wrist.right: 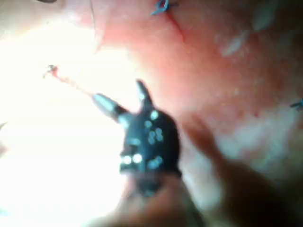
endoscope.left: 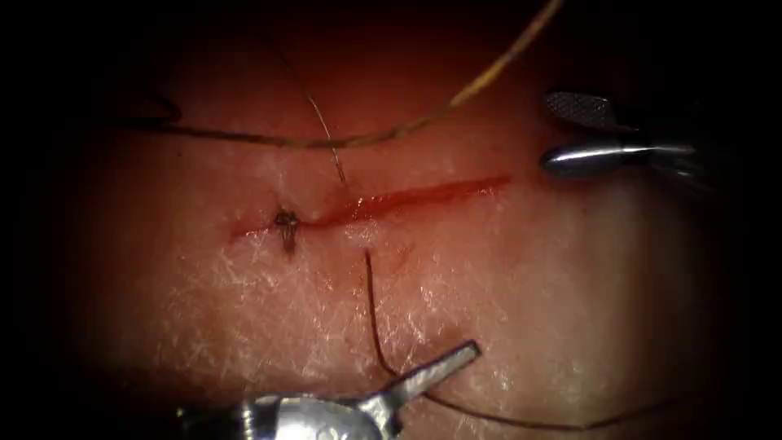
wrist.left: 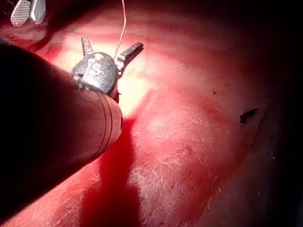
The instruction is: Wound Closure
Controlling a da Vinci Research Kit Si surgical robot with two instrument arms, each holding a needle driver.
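The cut (endoscope.left: pixel 407 198) runs across the tissue (endoscope.left: pixel 244 310), with a dark knot (endoscope.left: pixel 285 222) near its left end. Thread (endoscope.left: pixel 372 310) leaves the tissue just below the cut and runs down past my left tool (endoscope.left: pixel 432 373), then off to the right. Seen from the left wrist, the left tool (wrist.left: pixel 113 43) is open with the thread (wrist.left: pixel 123 23) running between its jaws, ungripped. My right tool (endoscope.left: pixel 547 132) hangs open and holds nothing off the cut's right end, as the right wrist view (wrist.right: pixel 117 91) confirms. A dark curved shape (endoscope.left: pixel 163 110) at the far left may be the needle; I cannot tell.
A long pale strand of thread (endoscope.left: pixel 423 121) arcs over the tissue above the cut, from the top right to the far left. A thin thread end (endoscope.left: pixel 326 134) rises from the cut's upper edge. A short dark thread piece (wrist.left: pixel 248 115) lies on the tissue.
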